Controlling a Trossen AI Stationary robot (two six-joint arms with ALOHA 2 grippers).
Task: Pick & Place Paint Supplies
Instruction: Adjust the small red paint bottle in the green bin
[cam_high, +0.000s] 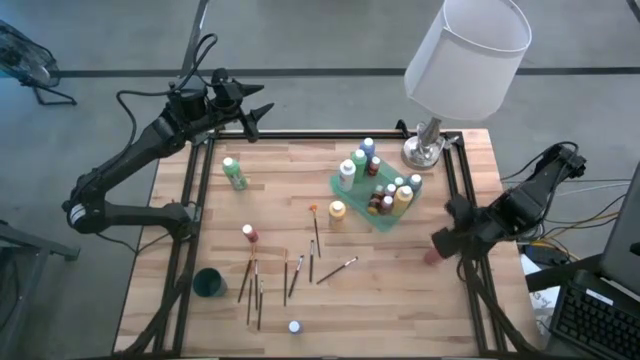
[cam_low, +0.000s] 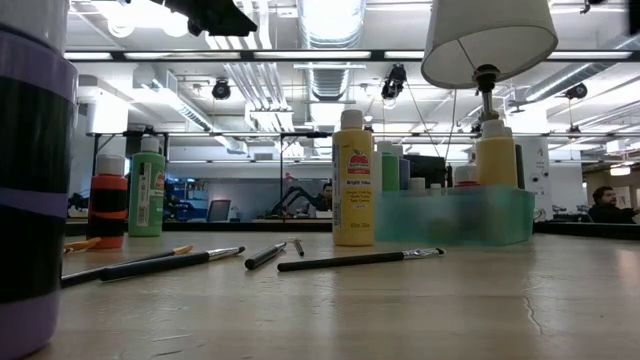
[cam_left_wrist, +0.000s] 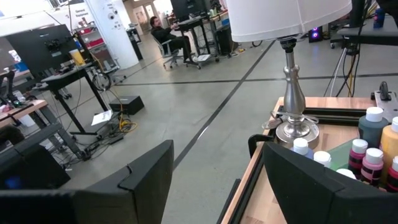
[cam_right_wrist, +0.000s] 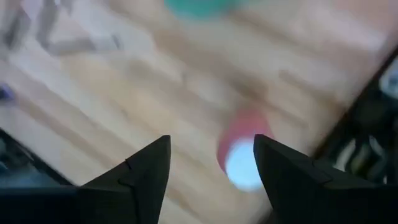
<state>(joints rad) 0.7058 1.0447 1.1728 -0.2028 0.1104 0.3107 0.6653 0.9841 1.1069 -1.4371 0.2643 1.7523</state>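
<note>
Jaws wide on your right gripper (cam_right_wrist: 211, 168), moving fast high over the pink paint bottle (cam_right_wrist: 244, 158) by the tabletop's right edge; left gripper (cam_high: 252, 115), jaws also wide, waits at the far edge.

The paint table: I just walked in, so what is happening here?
The right claw is moving, open, at the table's right edge over a small pink paint bottle with a white cap, holding nothing. The left claw waits open off the far-left corner. Several bottles stand in the translucent green tray; thin wooden-handled brushes lie scattered.
</note>
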